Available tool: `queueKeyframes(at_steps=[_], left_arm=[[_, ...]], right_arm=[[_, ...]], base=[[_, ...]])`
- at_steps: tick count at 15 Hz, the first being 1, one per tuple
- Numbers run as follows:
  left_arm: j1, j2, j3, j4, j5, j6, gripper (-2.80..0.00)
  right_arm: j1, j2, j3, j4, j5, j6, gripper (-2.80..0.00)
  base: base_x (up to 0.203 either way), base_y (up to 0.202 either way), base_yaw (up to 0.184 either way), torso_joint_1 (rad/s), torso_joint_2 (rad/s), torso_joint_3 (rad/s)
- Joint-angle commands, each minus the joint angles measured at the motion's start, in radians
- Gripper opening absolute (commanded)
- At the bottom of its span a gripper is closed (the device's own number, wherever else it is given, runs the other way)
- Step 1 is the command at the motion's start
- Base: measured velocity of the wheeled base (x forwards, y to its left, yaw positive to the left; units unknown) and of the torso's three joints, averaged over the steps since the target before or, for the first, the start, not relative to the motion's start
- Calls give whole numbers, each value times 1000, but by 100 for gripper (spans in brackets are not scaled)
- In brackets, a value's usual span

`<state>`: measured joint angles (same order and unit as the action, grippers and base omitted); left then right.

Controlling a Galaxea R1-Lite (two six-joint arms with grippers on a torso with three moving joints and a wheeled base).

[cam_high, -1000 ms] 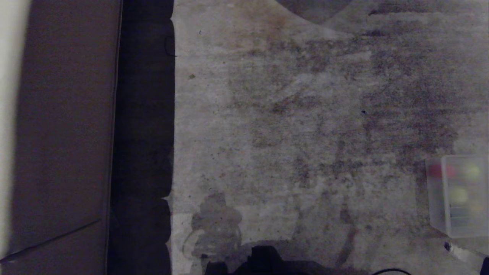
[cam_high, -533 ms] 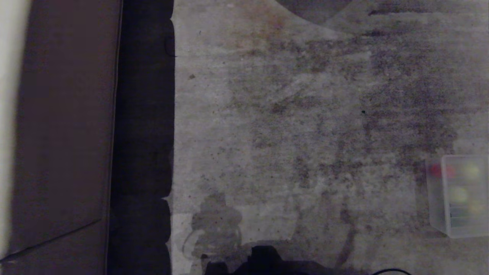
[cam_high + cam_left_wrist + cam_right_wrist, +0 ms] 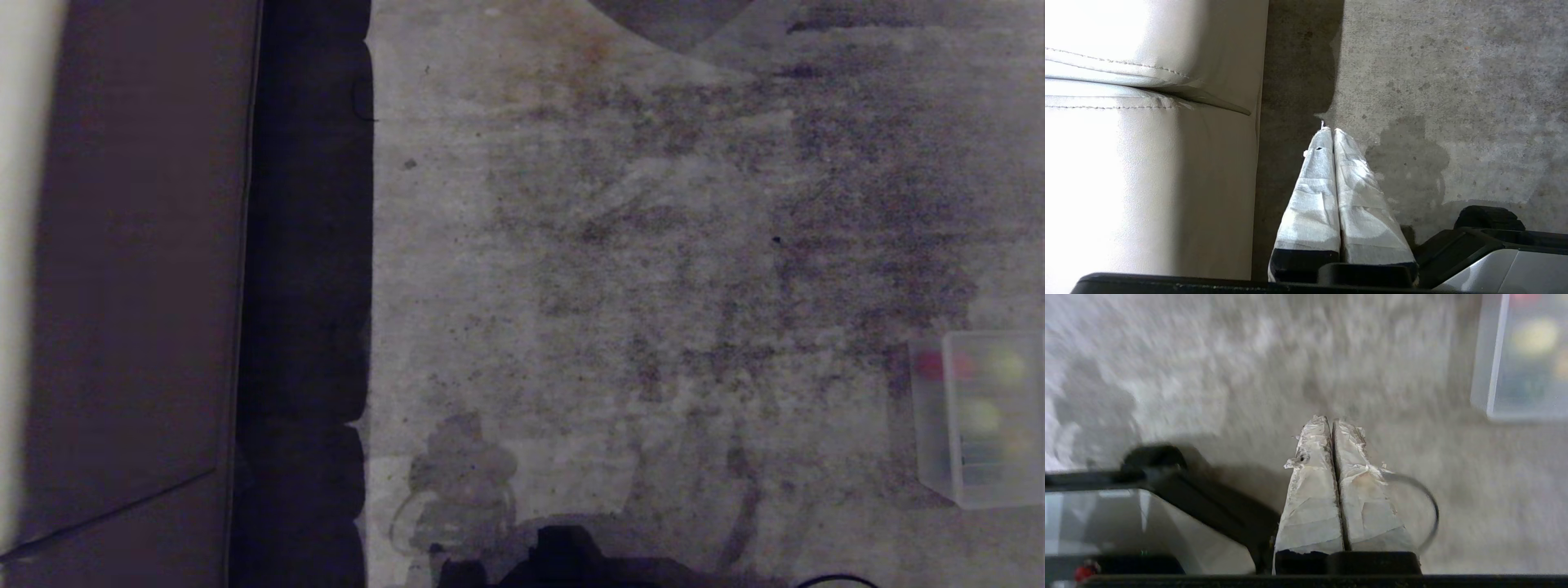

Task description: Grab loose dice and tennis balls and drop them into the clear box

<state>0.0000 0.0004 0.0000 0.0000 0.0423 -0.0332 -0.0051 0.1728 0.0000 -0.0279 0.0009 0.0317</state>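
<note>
clear box (image 3: pixel 931 425) far right on floor (image 3: pixel 620 269) — tennis balls (image 3: pixel 980 417) inside

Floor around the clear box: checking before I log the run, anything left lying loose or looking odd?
Nothing stands out. The transparent plastic tub sits upright on the stained grey concrete floor, with yellow-green balls inside; no loose pieces show.
</note>
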Motion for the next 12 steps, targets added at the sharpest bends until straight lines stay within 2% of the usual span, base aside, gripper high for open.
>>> queueKeyframes(at_steps=[1, 12], left_arm=[[0, 0, 2, 0, 1, -1, -280], [0, 0, 2, 0, 1, -1, -280]], right_arm=[[14, -128, 11, -1, -1, 2, -280], [15, -173, 11, -1, 1, 10, -280]], base=[[0, 0, 0, 0, 0, 0], [0, 0, 0, 0, 0, 0]])
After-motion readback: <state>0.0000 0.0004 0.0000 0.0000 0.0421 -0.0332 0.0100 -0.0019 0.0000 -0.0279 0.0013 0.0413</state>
